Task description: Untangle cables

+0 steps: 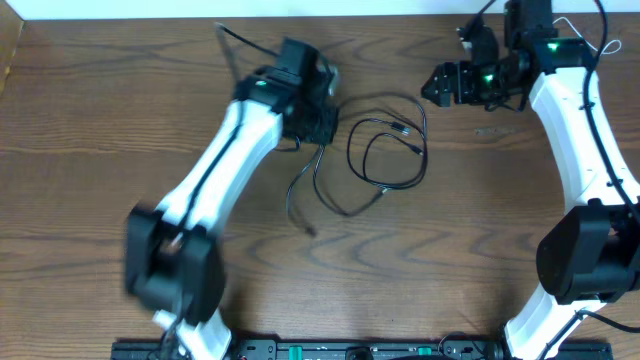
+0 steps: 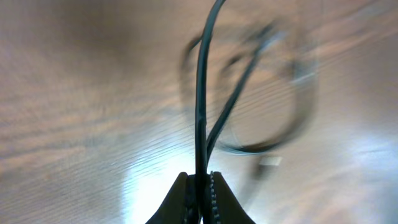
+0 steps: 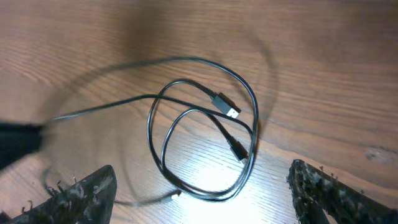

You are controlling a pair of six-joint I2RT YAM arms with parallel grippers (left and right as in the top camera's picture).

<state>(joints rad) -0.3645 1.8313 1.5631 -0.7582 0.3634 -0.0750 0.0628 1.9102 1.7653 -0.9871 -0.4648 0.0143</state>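
A thin black cable (image 1: 351,150) lies in overlapping loops on the wooden table between the arms. My left gripper (image 1: 322,135) is shut on a strand of the black cable (image 2: 200,112) just left of the loops, and a tail (image 1: 297,195) trails toward the front. The loops look blurred in the left wrist view. My right gripper (image 1: 437,85) is open and empty, up and to the right of the loops. In the right wrist view its jaws (image 3: 202,186) straddle the coiled cable (image 3: 163,149) from above, and two plug ends (image 3: 227,106) lie inside the loop. No white cable shows in the loops; only a small pale plug tip (image 2: 270,162).
The table's far edge (image 1: 150,20) runs along the top. A thicker black wire hangs by the right arm and a thin white cable lies on the table at the far right. A black rail (image 1: 330,350) lies along the front edge between the arm bases.
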